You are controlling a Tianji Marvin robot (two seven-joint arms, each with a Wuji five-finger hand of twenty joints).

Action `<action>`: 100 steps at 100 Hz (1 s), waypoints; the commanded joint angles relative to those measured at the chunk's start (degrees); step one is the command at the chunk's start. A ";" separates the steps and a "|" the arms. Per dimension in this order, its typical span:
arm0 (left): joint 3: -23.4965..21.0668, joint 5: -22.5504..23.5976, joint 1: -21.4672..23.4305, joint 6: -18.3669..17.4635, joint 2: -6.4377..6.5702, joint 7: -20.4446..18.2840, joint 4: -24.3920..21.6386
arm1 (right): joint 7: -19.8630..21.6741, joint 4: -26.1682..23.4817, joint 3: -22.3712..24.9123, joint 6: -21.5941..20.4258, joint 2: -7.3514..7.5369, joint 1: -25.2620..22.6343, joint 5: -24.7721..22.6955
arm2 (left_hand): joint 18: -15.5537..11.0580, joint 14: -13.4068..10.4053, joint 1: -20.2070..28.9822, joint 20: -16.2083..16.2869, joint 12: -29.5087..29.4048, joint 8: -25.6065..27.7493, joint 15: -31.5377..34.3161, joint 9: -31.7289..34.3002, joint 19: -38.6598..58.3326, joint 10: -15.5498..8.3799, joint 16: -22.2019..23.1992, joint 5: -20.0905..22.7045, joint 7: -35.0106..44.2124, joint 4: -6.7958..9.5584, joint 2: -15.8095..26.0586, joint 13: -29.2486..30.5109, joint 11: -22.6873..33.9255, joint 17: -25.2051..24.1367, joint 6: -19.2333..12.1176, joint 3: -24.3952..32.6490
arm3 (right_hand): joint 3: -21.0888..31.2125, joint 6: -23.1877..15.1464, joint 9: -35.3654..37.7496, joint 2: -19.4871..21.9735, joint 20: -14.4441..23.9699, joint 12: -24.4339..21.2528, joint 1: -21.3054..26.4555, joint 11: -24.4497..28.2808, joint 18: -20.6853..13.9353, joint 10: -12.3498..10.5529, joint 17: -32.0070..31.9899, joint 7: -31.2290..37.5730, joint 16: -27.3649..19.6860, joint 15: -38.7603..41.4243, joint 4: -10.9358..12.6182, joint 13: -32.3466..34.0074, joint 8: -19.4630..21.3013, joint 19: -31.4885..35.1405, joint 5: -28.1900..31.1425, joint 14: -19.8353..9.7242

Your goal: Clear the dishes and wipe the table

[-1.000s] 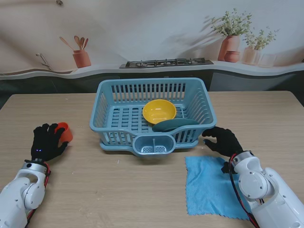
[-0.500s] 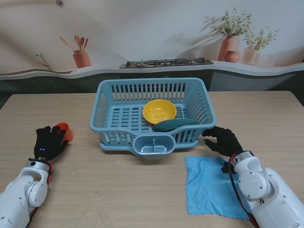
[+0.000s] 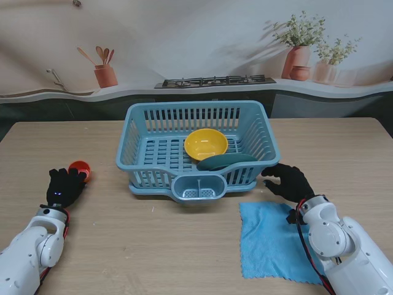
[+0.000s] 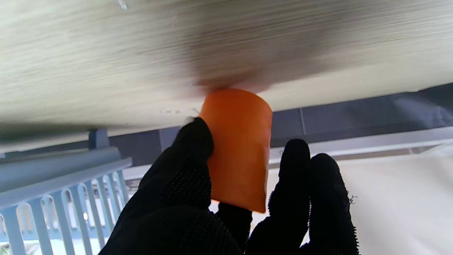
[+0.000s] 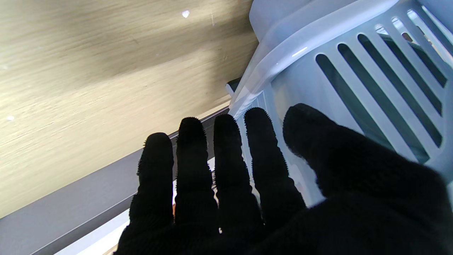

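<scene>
An orange cup (image 3: 80, 168) stands on the wooden table (image 3: 184, 246), left of the blue dish basket (image 3: 258, 132). A yellow bowl (image 3: 206, 143) and dark green plate (image 3: 226, 162) lie inside the basket. A blue cloth (image 3: 270, 243) lies flat, nearer to me.

This looks like a pretend kitchen set up for a robot. A wooden table (image 3: 184, 246) stands in front of a big picture wall (image 3: 184, 37). The picture shows a stove top (image 3: 214, 80) on a counter in the middle, a pot of cooking spoons (image 3: 105, 72) on the far left, and plants in orange pots (image 3: 299, 52) on the far right. A blue dish basket (image 3: 199, 110) sits on the table.
</scene>
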 commanded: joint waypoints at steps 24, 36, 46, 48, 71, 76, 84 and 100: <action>2.49 0.77 -3.14 -1.81 0.73 5.17 4.38 | 0.69 -0.32 0.04 -0.23 -0.10 -0.28 0.18 | 5.80 5.90 4.16 7.52 6.92 -2.40 7.88 11.92 6.72 6.20 1.53 6.93 6.60 -0.19 -5.51 11.60 -0.80 12.03 2.96 12.83 | -0.27 -0.65 -1.19 0.03 1.02 -0.27 -2.11 -0.36 -1.53 -0.78 -0.86 -0.05 -0.58 -0.63 2.16 -1.51 0.27 -0.62 0.31 -1.56; 4.28 1.27 -5.15 -3.70 1.15 10.40 7.49 | 0.66 -0.36 0.03 -0.19 -0.11 -0.31 0.28 | 8.55 6.34 1.88 10.44 8.39 -1.51 12.23 17.17 10.69 8.40 3.26 9.23 11.03 -1.63 -9.38 18.69 1.69 19.57 3.73 20.82 | -0.34 -0.69 -1.20 0.14 1.02 -0.27 -2.14 -0.35 -1.56 -0.89 -0.91 -0.03 -0.58 -0.66 2.18 -1.58 0.28 -0.65 0.31 -1.61; 4.84 2.03 -5.74 -4.33 1.49 12.31 8.31 | 0.65 -0.36 0.05 -0.24 -0.12 -0.32 0.30 | 10.36 6.69 -0.10 11.96 8.94 0.06 14.91 20.69 13.55 9.43 4.93 10.30 14.70 -2.87 -12.66 23.69 4.13 25.25 3.85 27.22 | -0.37 -0.65 -1.25 0.13 1.03 -0.27 -2.14 -0.35 -1.56 -0.82 -0.88 -0.04 -0.59 -0.68 2.22 -1.60 0.27 -0.64 0.29 -1.66; 4.91 2.13 -5.85 -4.52 1.54 12.71 8.46 | 0.64 -0.36 0.06 -0.26 -0.12 -0.32 0.30 | 10.72 6.53 -0.57 12.11 8.97 0.50 15.50 21.34 14.12 9.54 5.34 10.51 15.38 -3.18 -13.40 24.78 4.67 26.52 3.87 28.61 | -0.37 -0.66 -1.21 0.13 1.03 -0.26 -2.13 -0.34 -1.56 -0.83 -0.88 -0.02 -0.59 -0.68 2.23 -1.60 0.28 -0.64 0.33 -1.66; 2.71 3.71 -5.13 -8.04 1.81 14.78 6.59 | 0.56 -0.28 0.20 -0.60 -0.11 -0.29 0.18 | 12.97 5.47 -2.57 12.67 9.06 3.53 18.36 24.48 16.95 10.67 7.33 11.65 18.08 -4.84 -16.67 30.37 8.25 32.05 3.89 35.00 | -0.37 -0.63 -1.19 0.11 1.05 -0.25 -2.07 -0.31 -1.60 -0.86 -0.90 -0.03 -0.58 -0.67 2.26 -1.65 0.27 -0.66 0.33 -1.61; 1.49 4.31 -4.46 -8.84 1.86 14.36 5.20 | 0.54 -0.26 0.26 -0.71 -0.11 -0.29 0.21 | 12.96 5.15 -2.70 13.01 9.31 4.50 19.40 24.52 18.04 10.84 7.96 11.29 18.73 -5.01 -16.63 31.07 9.39 32.79 3.83 35.17 | -0.38 -0.66 -1.21 0.11 1.05 -0.25 -2.09 -0.31 -1.60 -0.81 -0.93 -0.02 -0.58 -0.67 2.25 -1.65 0.27 -0.67 0.34 -1.65; -0.38 5.17 -3.40 -10.06 1.89 13.56 2.96 | 0.46 -0.20 0.40 -0.98 -0.12 -0.29 0.21 | 13.01 4.81 -2.89 13.71 9.46 5.61 21.33 24.64 20.17 11.18 9.04 10.94 19.41 -5.18 -16.64 32.22 11.48 34.20 3.94 35.37 | -0.35 -0.67 -1.19 0.10 1.06 -0.26 -2.08 -0.31 -1.62 -0.81 -0.90 -0.01 -0.57 -0.64 2.26 -1.61 0.27 -0.66 0.35 -1.58; -3.75 5.98 -1.44 -12.18 1.69 10.51 -1.55 | 0.16 0.01 0.81 -1.64 -0.17 -0.31 0.33 | 12.97 4.00 -3.01 13.99 9.66 7.95 25.19 24.26 22.45 11.62 11.18 10.16 20.96 -5.40 -16.28 33.67 15.50 37.02 3.69 35.07 | -0.35 -0.61 -1.18 0.10 1.07 -0.26 -2.03 -0.32 -1.58 -0.80 -0.92 -0.01 -0.57 -0.64 2.25 -1.63 0.27 -0.66 0.36 -1.60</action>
